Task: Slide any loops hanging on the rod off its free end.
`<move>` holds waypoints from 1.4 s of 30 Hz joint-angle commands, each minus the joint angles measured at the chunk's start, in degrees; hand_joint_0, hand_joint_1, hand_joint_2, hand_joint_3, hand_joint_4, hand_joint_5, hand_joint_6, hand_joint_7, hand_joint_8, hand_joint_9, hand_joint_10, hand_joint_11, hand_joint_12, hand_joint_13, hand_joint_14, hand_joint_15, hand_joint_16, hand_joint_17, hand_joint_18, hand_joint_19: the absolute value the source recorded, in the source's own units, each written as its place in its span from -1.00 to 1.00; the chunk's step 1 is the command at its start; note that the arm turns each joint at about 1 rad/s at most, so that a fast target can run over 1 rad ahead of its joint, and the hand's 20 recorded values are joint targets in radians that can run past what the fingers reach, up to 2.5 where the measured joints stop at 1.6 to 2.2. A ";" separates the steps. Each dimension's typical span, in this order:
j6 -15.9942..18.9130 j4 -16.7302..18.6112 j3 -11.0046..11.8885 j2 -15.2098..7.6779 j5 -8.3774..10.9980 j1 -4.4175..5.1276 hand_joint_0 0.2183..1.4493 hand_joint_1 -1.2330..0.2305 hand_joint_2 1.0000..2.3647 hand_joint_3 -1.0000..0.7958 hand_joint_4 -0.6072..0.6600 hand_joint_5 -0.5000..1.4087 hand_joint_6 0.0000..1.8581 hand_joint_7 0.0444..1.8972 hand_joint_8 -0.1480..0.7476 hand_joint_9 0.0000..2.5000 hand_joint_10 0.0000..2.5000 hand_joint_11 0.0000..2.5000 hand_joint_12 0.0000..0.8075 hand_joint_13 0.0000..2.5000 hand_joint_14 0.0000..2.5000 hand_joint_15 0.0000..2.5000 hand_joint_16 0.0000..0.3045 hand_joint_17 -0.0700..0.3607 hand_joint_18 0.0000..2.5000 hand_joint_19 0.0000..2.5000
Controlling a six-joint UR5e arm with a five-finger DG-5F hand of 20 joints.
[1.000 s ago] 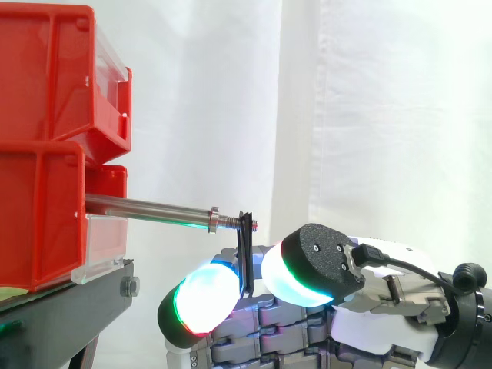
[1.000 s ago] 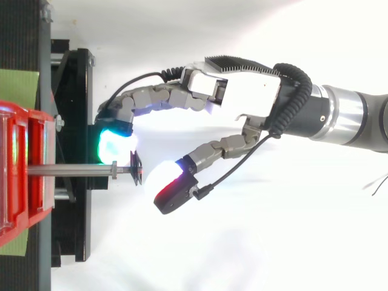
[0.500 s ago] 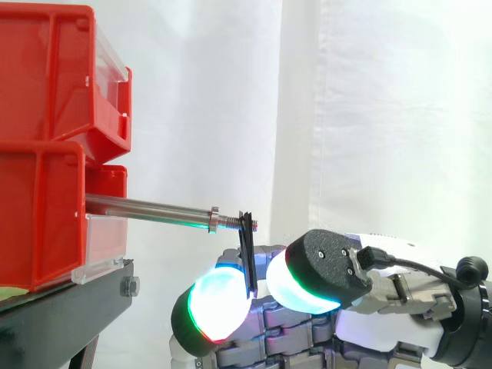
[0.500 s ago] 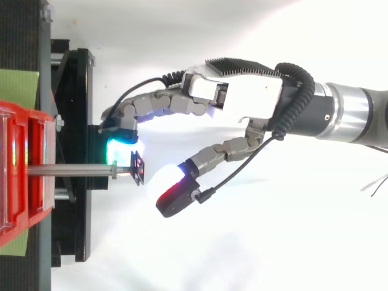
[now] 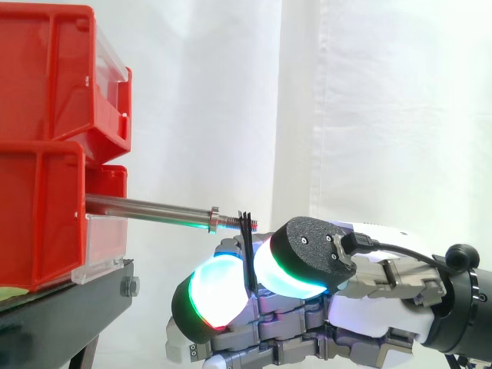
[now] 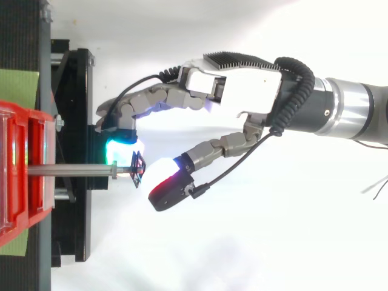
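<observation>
We see the metal rod [image 5: 146, 207] reaching out level from the lower of two stacked red bins [image 5: 46, 223], which sit on a black stand [image 5: 69, 304] before a white curtain [image 5: 384, 115]; the rod's threaded free end points toward the hand [image 6: 242, 91]; several thin black loops sit together near the tip of those threads, their strips dropping straight down below the rod; from above we find the same loops around the rod's end; the hand comes in from the right, lower than the rod, its fingers curled upward; two glowing pads [image 5: 215, 292], white and cyan with green and red rims, close on the hanging strips from either side, so we judge the hand clamped on the loops; the rest of the rod's length is bare
</observation>
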 commanded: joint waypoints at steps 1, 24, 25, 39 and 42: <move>-0.03 -0.79 0.56 0.00 -0.34 -0.27 -0.42 -0.25 -0.98 -0.27 0.26 -0.64 -0.24 0.04 -0.09 -0.57 -0.99 -0.77 -0.20 -0.66 -1.00 -0.89 -0.69 -0.18 -0.61 -0.78; -0.29 -5.63 0.65 2.02 -1.57 -0.71 -0.41 -0.31 -0.97 -0.09 0.10 -0.69 -0.03 -0.20 -0.07 -0.57 -0.99 -0.73 -0.18 -0.65 -1.00 -0.88 -0.69 -0.17 -0.60 -0.78; -0.29 -5.72 0.65 2.11 -1.57 -0.71 -0.41 -0.32 -0.97 -0.09 0.10 -0.69 -0.02 -0.20 -0.08 -0.57 -0.99 -0.72 -0.18 -0.65 -1.00 -0.88 -0.69 -0.17 -0.60 -0.78; -0.73 -17.14 0.65 6.15 -1.57 -1.24 -0.39 -0.26 -0.97 -0.12 0.14 -0.69 0.00 -0.19 -0.07 -0.55 -0.99 -0.69 -0.18 -0.64 -0.99 -0.87 -0.69 -0.17 -0.60 -0.76; -0.73 -19.34 0.65 6.68 -1.57 -1.32 -0.40 -0.25 -0.97 -0.12 0.13 -0.69 0.00 -0.19 -0.07 -0.55 -0.99 -0.68 -0.17 -0.64 -0.99 -0.87 -0.68 -0.17 -0.60 -0.77</move>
